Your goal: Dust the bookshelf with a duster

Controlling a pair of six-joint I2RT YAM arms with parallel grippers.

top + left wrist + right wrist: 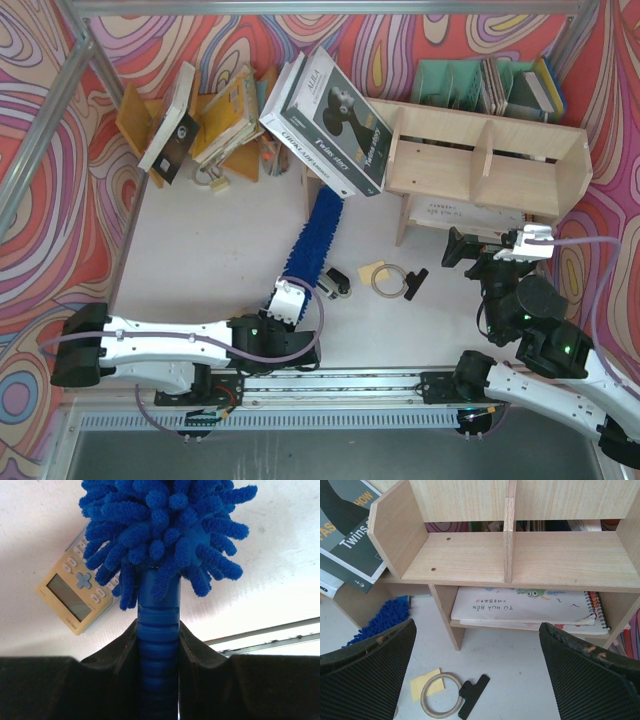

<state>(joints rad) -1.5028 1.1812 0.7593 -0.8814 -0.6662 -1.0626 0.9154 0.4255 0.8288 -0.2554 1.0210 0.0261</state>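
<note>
The pale plywood bookshelf point(490, 160) stands at the back right, its upper compartments bare point(470, 555). The blue fluffy duster point(312, 240) lies slanted on the table, its tip reaching under the shelf's left end point(385, 620). My left gripper point(285, 300) is shut on the duster's ribbed dark blue handle point(159, 630), with the fluffy head point(165, 525) pointing away. My right gripper point(462, 250) hovers in front of the shelf's lower opening, open point(477, 670), nothing between its fingers point(365, 675).
A black box point(330, 120) leans on the shelf's left end. A spiral book point(520, 605) lies in the lower shelf. A calculator point(75, 597), wooden ring point(442, 695), yellow note point(422, 685) and black clip point(472, 695) lie nearby. Behind stand an orange-brown rack point(200, 130) and a green file holder point(470, 85).
</note>
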